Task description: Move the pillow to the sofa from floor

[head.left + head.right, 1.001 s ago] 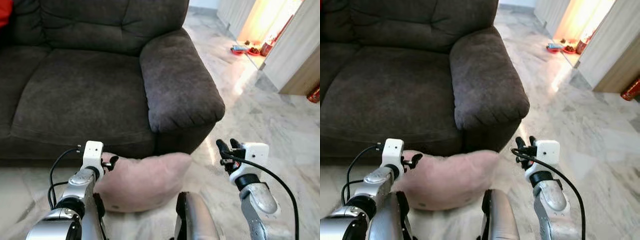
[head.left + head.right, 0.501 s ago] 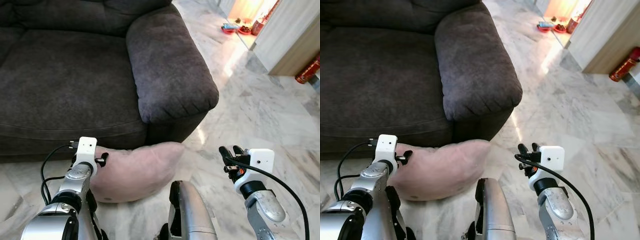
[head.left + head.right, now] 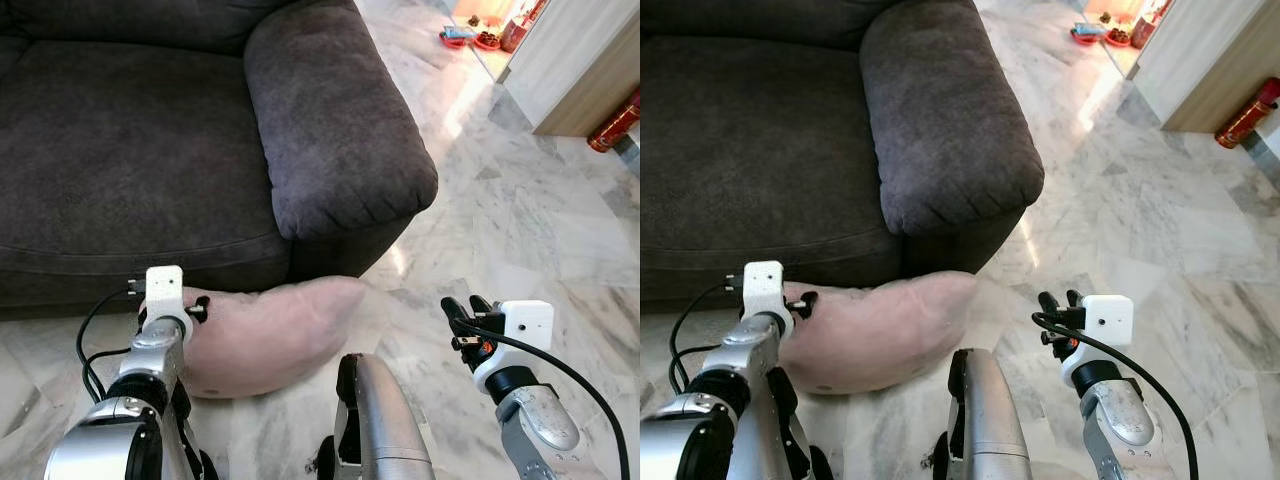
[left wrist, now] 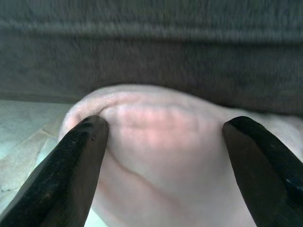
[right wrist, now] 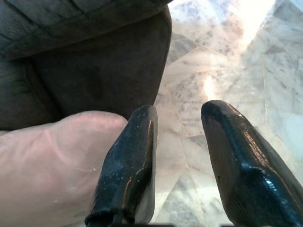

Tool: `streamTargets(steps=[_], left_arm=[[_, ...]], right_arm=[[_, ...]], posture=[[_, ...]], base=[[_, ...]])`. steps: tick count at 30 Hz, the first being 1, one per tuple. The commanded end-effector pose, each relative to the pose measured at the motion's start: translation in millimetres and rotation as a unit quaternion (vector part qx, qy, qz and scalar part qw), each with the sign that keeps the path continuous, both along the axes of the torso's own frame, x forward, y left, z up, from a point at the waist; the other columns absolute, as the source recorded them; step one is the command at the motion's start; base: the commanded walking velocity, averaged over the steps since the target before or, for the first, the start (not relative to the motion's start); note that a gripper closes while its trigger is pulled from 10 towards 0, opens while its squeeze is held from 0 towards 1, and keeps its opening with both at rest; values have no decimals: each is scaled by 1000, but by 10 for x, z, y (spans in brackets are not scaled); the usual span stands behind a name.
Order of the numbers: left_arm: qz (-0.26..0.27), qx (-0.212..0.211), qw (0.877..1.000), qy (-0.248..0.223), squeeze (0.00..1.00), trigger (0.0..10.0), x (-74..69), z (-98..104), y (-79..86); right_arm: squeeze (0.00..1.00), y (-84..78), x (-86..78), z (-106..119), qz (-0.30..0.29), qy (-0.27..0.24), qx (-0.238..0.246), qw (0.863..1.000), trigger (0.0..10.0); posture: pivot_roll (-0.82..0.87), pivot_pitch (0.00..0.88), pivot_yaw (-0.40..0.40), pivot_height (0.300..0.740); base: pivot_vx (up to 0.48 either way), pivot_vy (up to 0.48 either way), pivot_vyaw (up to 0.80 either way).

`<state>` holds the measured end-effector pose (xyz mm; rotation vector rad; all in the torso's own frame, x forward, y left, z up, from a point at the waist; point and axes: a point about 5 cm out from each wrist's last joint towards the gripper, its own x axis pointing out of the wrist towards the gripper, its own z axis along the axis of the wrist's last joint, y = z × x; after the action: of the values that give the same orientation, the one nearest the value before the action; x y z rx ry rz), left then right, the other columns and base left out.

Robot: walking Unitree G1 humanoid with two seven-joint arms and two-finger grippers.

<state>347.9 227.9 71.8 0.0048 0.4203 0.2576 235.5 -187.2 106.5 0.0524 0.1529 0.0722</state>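
Note:
A pale pink pillow (image 3: pixel 265 335) lies on the marble floor against the front of the dark grey sofa (image 3: pixel 130 150), just below its right armrest (image 3: pixel 335 120). My left gripper (image 3: pixel 196 311) is at the pillow's left end. In the left wrist view it stands open (image 4: pixel 165 127), with the pillow (image 4: pixel 161 156) bulging between the two spread fingers. My right gripper (image 3: pixel 466 312) hovers over the floor to the right of the pillow, apart from it. It is open (image 5: pixel 180 111) with nothing between its fingers.
Marble floor (image 3: pixel 520 220) stretches to the right of the sofa. A wooden cabinet (image 3: pixel 585 60) and a red cylinder (image 3: pixel 612 122) stand at the far right, with small red and blue items (image 3: pixel 470 38) beyond. My own silver leg (image 3: pixel 375 420) sits low in the middle.
The camera has tipped down and forward, so the sofa's back has mostly left the picture. My left gripper has closed in on the pillow's left end; the pillow lies where it was.

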Motion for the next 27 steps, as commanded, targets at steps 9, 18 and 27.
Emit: streamTargets(steps=[9, 18, 27], left_arm=[[-8, -41, 999, -1, 0, 10000, 53, 133, -82], [3, -56, 998, 36, 0, 10000, -131, 66, -83], [-3, 38, 999, 10, 0, 10000, -269, 297, -106]], right_arm=[[0, -53, -11, -3, -13, 1, 2, 1000, 10000], [0, -21, -7, -29, -10, 4, 7, 1000, 10000], [0, 6, 7, -50, -12, 5, 11, 1000, 10000]], posture=[[-133, 219, -208, 498], [-120, 221, -201, 498], [-104, 218, -191, 498]], base=[[0, 0, 0], [0, 0, 0], [0, 0, 0]])
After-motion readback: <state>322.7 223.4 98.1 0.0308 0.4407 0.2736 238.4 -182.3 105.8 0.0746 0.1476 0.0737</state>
